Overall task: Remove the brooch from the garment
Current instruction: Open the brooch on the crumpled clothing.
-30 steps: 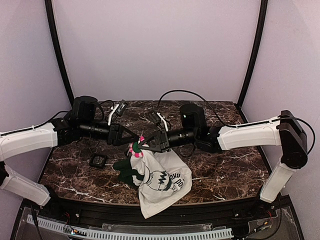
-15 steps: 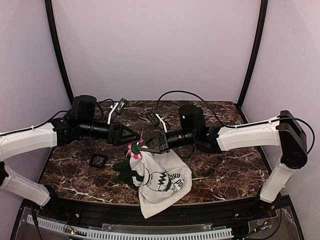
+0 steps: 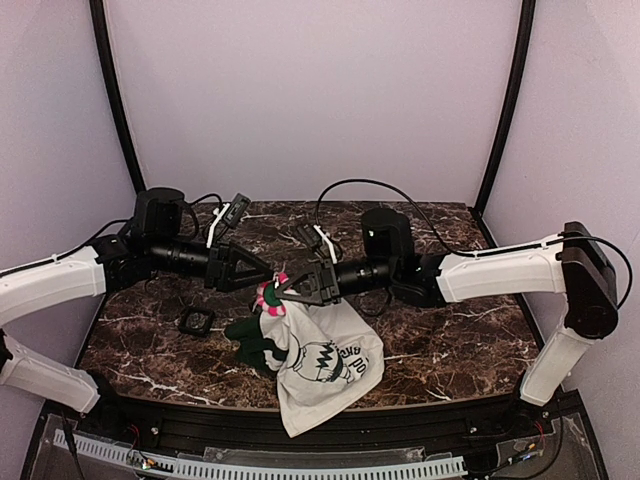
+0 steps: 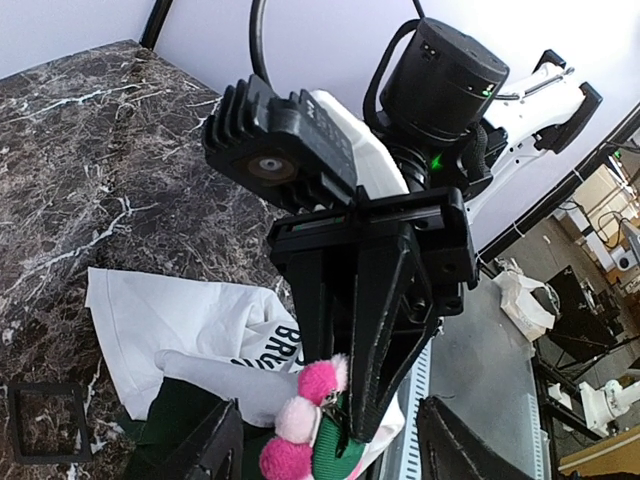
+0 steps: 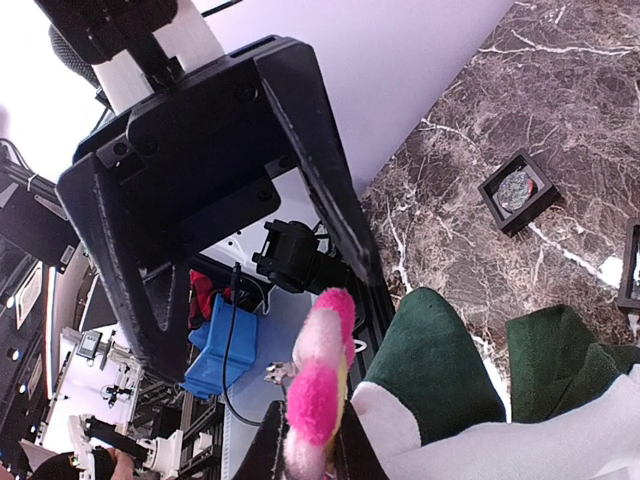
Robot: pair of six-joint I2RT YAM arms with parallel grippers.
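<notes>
Small black square frame (image 3: 195, 321) flat on dark marble table (image 3: 450, 330), left side; lilac backdrop (image 3: 320, 100) behind.

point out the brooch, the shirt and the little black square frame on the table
brooch (image 3: 270, 296): top view, pink petals
shirt (image 3: 330, 362): top view, white printed front
black square frame (image 3: 196, 321): top view, its middle

one brooch (image 3: 271, 296), one shirt (image 3: 325, 365), two frames (image 5: 518, 192)

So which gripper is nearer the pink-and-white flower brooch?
Right. The right gripper is shut on the flower brooch; the left gripper hovers open just short of it, on the opposite side.
</notes>
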